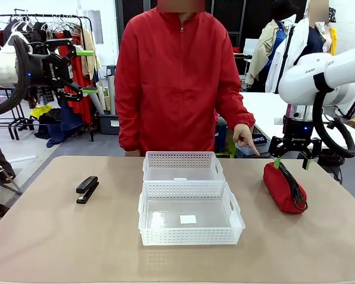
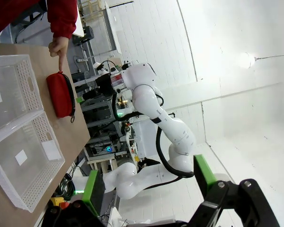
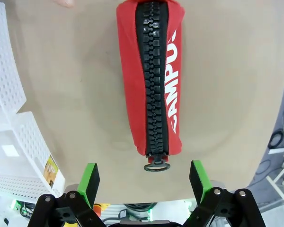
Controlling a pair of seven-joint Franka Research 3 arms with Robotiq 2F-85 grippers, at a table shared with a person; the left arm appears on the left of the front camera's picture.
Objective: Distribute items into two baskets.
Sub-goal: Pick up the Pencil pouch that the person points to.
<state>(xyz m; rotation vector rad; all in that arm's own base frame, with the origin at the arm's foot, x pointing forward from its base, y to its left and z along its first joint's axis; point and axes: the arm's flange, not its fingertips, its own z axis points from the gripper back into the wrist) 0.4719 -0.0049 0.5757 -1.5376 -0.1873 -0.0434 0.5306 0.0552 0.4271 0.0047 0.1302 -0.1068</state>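
Note:
A red zippered pouch (image 1: 284,188) lies at the table's right, its black zipper facing up. My right gripper (image 1: 291,162) hovers open over the pouch's near end, touching nothing. In the right wrist view the pouch (image 3: 151,75) lies ahead of the open right gripper (image 3: 144,182), with its zipper ring between the green pads. A small black stapler (image 1: 87,189) rests at the table's left. Two white lattice baskets sit in the middle, one (image 1: 180,158) behind the other. My left gripper (image 1: 87,71) is raised high at the left, open and empty.
A person in a red jacket stands at the far side, one hand (image 1: 245,139) pointing down at the pouch's far end. The left wrist view shows that finger (image 2: 59,49), the pouch (image 2: 60,94) and both baskets (image 2: 31,85). Bare tabletop surrounds the stapler.

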